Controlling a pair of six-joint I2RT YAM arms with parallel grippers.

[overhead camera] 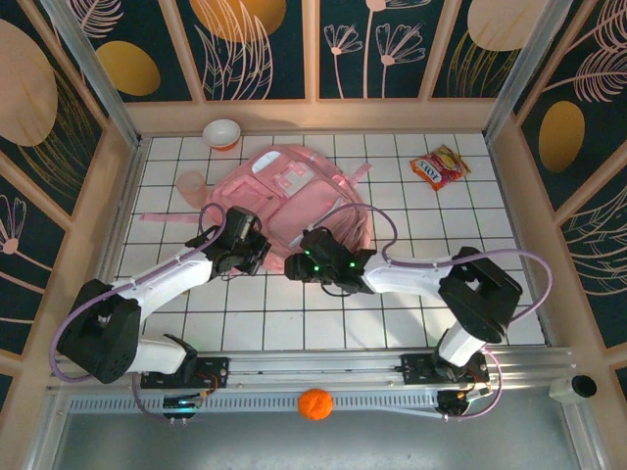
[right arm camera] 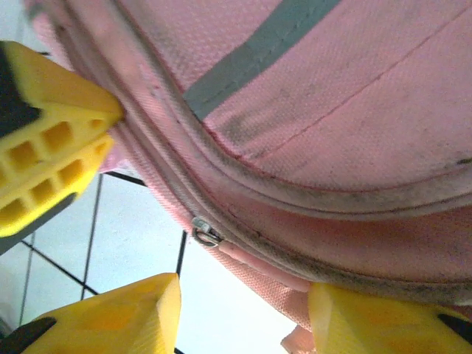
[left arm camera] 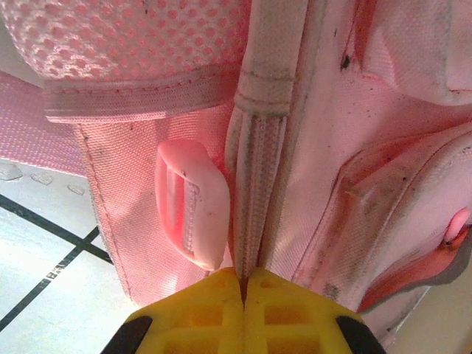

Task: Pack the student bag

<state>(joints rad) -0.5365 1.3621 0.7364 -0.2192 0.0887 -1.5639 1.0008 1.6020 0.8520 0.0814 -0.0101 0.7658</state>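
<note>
Closest to the lens, your left pincer (left arm camera: 242, 289) has its yellow lattice fingers (left arm camera: 199, 321) pressed together, pinching a stitched ridge of the large pink fabric student bag (left arm camera: 383, 110). A pale pink plastic buckle (left arm camera: 190, 203) sits just left of that ridge, below a pink mesh panel (left arm camera: 125, 37).

Your right pincer (right arm camera: 243, 299) stands open, its two yellow fingers (right arm camera: 125, 317) apart below the bag's edge. A small metal zip slider (right arm camera: 205, 236) hangs there on the zip line, and its pink pull strap (right arm camera: 258, 262) runs toward the gap between the jaws; you cannot tell whether either finger touches it. In that same wrist view the left pincer's closed tips bite the bag's edge at upper left, and a grey stripe (right arm camera: 265, 44) crosses the fabric above.

From overhead you see the bag lying flat at the middle of the white tiled counter (overhead camera: 490, 294), toward the far side, with both pincers at its near edge, close together. A white and orange bowl (overhead camera: 222, 132) stands beyond it, and a translucent pink cup (overhead camera: 191, 183) just to its left. A red and yellow snack packet (overhead camera: 440, 166) lies well apart at far right, and an orange ball (overhead camera: 313, 403) rests on the grey metal ledge (overhead camera: 147, 431) at the near edge
</note>
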